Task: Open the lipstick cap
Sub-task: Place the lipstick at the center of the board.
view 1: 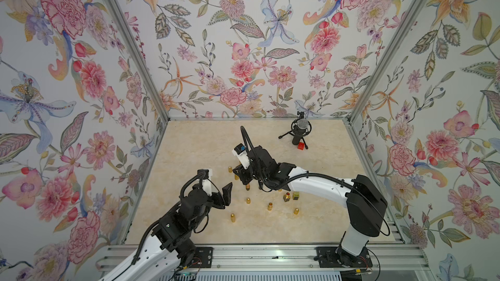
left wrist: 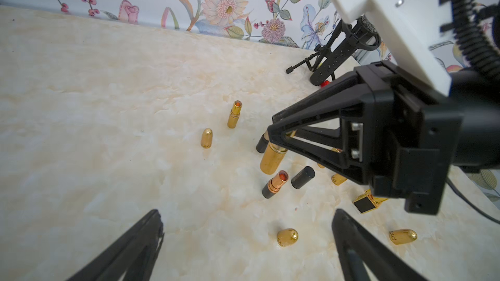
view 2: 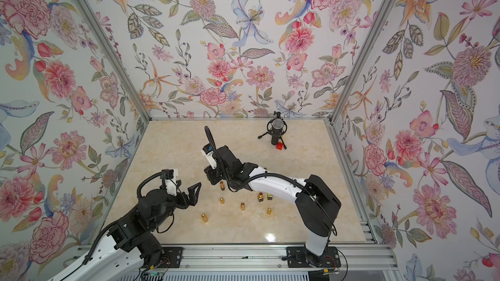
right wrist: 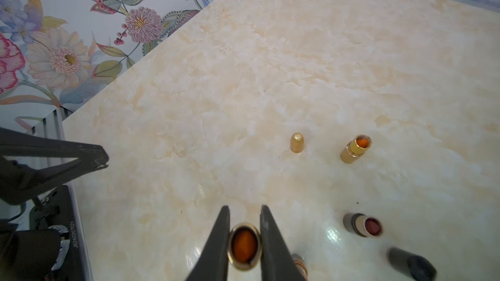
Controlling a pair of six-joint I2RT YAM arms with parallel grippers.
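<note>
Floral wallpaper [view 1: 243, 50] covers the three walls. Below it lies a cream, marble-look surface [view 1: 194, 144]. At the far right of it a microphone [view 1: 299, 131] stands on a small tripod, with a red block [view 1: 301, 146] just beside its foot.

Right claw [right wrist: 244, 209]: clamped on a gold lipstick tube [right wrist: 244, 247], one finger on each side of the rim. The cap is off, and the orange stick shows in the open top. From the left wrist view the tube [left wrist: 272, 158] hangs tilted under the claw tip, well above the surface.

Left claw [left wrist: 247, 212]: fingers wide apart, nothing between them, raised over the surface and apart from the right claw.

Loose items on the surface:
- near gold cap [left wrist: 287, 237], bullet-shaped, lying close to the left claw
- second gold cap [left wrist: 403, 236], lying on its side near the first
- upright gold cap [right wrist: 296, 142], with an open gold lipstick [right wrist: 355, 148] standing near it
- black-based lipstick [left wrist: 275, 184], open, with a black cap [left wrist: 303, 177] lying just beside it
- square gold-and-black piece [left wrist: 365, 204], near the right arm

I cannot tell which loose cap belongs to the held tube.
</note>
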